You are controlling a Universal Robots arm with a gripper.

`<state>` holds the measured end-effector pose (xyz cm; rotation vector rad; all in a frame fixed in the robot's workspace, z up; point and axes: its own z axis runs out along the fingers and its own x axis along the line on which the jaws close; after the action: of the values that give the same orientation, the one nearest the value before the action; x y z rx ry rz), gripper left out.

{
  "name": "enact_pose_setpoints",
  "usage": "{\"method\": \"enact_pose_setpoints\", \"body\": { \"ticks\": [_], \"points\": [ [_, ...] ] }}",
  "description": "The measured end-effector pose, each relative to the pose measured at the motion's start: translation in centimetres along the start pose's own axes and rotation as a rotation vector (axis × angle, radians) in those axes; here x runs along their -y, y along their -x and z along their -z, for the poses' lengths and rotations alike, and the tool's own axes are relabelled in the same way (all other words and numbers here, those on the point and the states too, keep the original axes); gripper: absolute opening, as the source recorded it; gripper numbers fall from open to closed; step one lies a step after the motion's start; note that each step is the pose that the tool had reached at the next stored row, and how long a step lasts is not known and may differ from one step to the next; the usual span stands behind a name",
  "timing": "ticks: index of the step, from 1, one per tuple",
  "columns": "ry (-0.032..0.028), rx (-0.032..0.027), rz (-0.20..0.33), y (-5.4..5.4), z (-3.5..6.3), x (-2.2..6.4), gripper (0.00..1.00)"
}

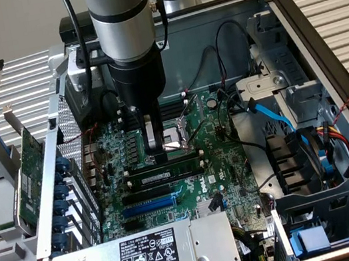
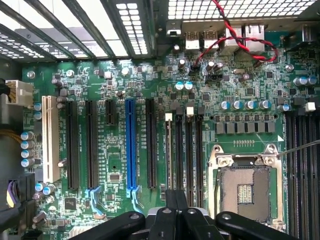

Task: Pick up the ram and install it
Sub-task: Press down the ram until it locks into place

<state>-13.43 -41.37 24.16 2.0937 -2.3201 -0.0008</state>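
Arm vertical, fingers (image 2: 177, 216) closed.

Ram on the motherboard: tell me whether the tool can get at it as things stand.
Probably yes. The tool, shut, hangs just above the ram, which lies along a memory slot beside the CPU socket. Nothing stands between them; the blue cable lies to the exterior view's right.

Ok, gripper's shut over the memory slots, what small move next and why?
Probably press gently straight down: the shut gripper hangs just over the ram, which lies along the memory slots; whether it is fully seated I cannot tell.
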Motion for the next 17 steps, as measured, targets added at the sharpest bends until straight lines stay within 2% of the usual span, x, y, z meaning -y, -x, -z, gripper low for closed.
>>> {"method": "enact_pose_setpoints", "body": {
  "ticks": [16, 17],
  "points": [
    [0.0028, 0.0028, -0.241, 0.00, 0.00, 0.00, 0.11],
    [0.0033, 0.0032, -0.279, 0.00, 0.00, 0.00, 0.11]
  ]
}}
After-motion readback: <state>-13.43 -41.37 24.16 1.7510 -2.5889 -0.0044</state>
